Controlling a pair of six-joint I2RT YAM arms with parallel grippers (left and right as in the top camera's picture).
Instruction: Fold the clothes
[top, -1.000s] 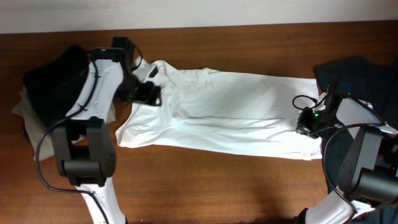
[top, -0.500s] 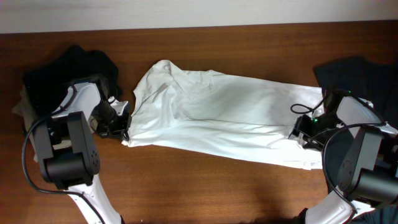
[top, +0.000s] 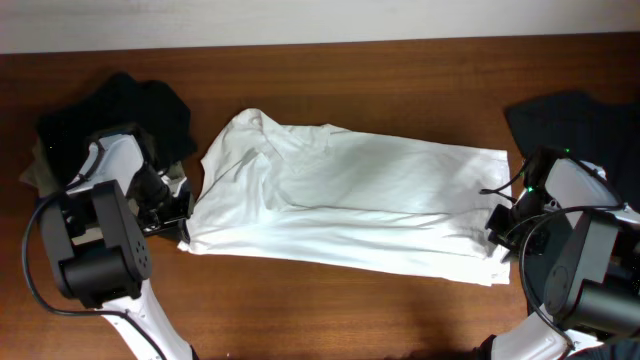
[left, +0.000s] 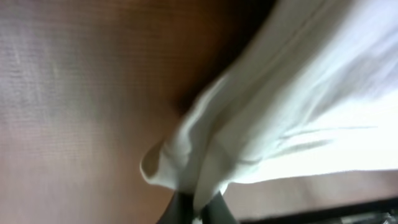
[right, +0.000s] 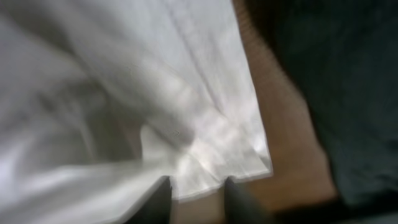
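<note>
The white shirt (top: 350, 195) lies spread lengthwise across the middle of the brown table (top: 330, 310). My left gripper (top: 180, 216) is at the shirt's lower left corner. In the left wrist view it (left: 198, 211) is shut, with a bunched fold of the white shirt (left: 280, 106) pinched between its dark fingers. My right gripper (top: 497, 224) sits at the shirt's right edge. In the right wrist view its jaws (right: 198, 199) stand apart, and the shirt's hem corner (right: 217, 155) lies flat between them.
A black garment (top: 125, 110) is heaped at the back left over a beige one (top: 33, 175). A dark slate-blue garment (top: 575, 120) lies at the far right, also seen as dark cloth (right: 336, 93) beside the hem. Bare table runs along the front.
My left gripper moved from the collar area down to the shirt's lower left corner and shut on it, dragging the shirt leftward. My right gripper shifted slightly right and down along the hem.
</note>
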